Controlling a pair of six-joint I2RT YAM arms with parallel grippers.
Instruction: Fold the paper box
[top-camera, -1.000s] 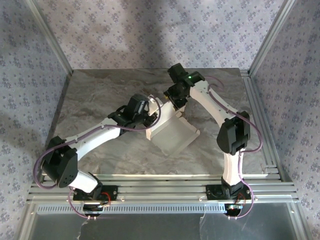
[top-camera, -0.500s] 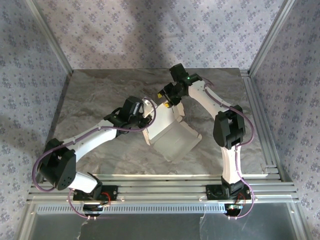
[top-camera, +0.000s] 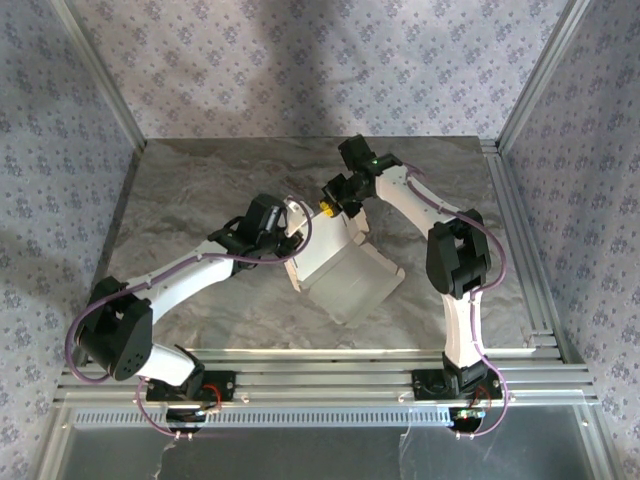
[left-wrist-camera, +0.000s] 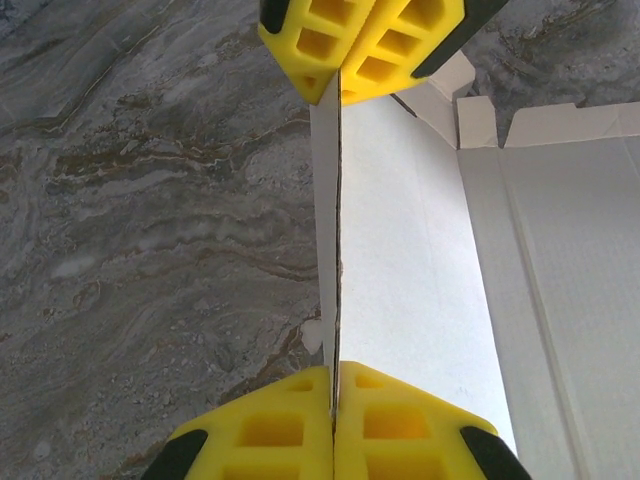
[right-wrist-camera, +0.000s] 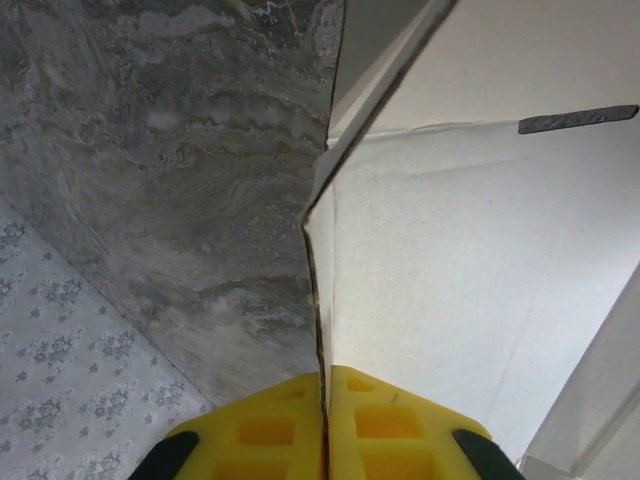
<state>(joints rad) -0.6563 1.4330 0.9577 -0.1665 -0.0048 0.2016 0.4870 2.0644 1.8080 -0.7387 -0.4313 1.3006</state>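
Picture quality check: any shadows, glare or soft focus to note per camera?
Top external: broad soft shadows on the patterned backdrop, table evenly lit, the paper box bright but creases readable. Left wrist: sharp, no glare; marble veins and the box edge in the left gripper crisp. Right wrist: box's top flap shaded grey, panel below bright with grain visible above the right gripper.

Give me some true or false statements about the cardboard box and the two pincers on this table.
1. The left pincer is shut on an upright wall of the white thin-cardboard box. True.
2. The right pincer hangs open, clear of the box. False: it is shut on a cardboard edge.
3. The box is folded completely closed. False: it lies open, with its flaps unfolded.
4. The box rests on the grey marble-patterned table. True.
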